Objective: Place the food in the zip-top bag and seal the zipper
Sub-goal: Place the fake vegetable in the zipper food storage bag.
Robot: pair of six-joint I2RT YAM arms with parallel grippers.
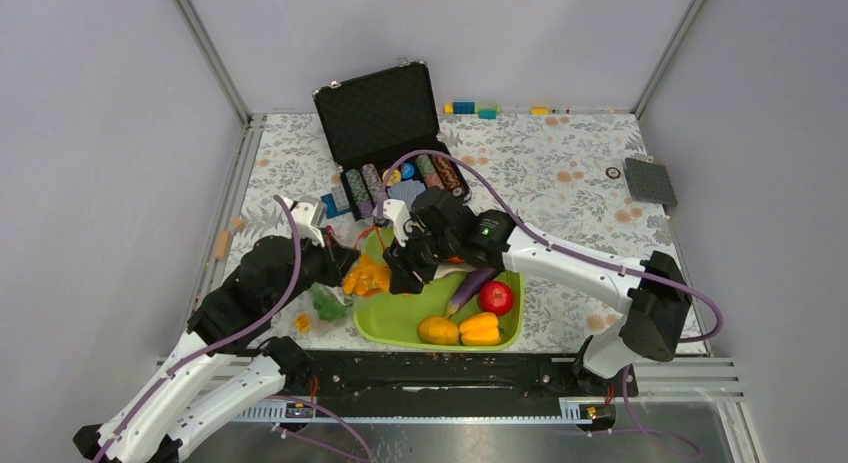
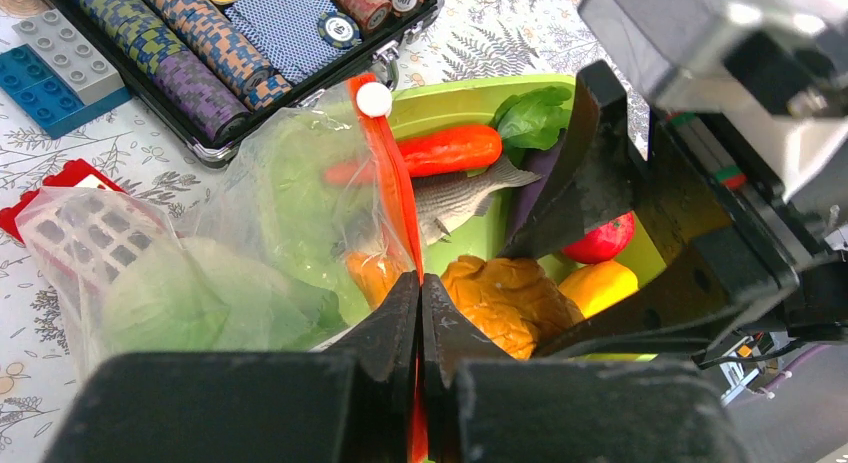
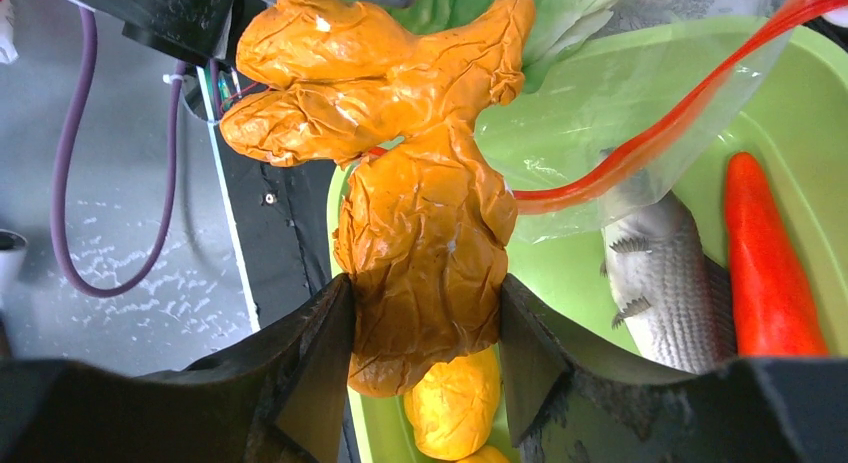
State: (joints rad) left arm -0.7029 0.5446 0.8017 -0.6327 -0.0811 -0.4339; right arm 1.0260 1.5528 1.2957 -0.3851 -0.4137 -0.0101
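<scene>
My left gripper (image 2: 420, 288) is shut on the orange-red zipper (image 2: 392, 173) and holds the clear zip-top bag (image 2: 270, 213) up at the tray's left edge. Green lettuce (image 2: 190, 303) lies inside the bag. My right gripper (image 3: 425, 293) is shut on a crinkled orange toy food (image 3: 420, 213), held beside the bag's mouth (image 1: 367, 276). In the lime-green tray (image 1: 400, 328) lie a carrot (image 2: 450, 149), a fish (image 2: 455, 198), an eggplant (image 1: 468, 288), an apple (image 1: 495, 297) and yellow-orange peppers (image 1: 480, 329).
An open black case (image 1: 385, 123) with poker chips stands just behind the tray. Toy bricks (image 2: 60, 73) lie to its left, and more bricks (image 1: 475, 109) along the back wall. A grey baseplate (image 1: 650, 181) sits at the far right.
</scene>
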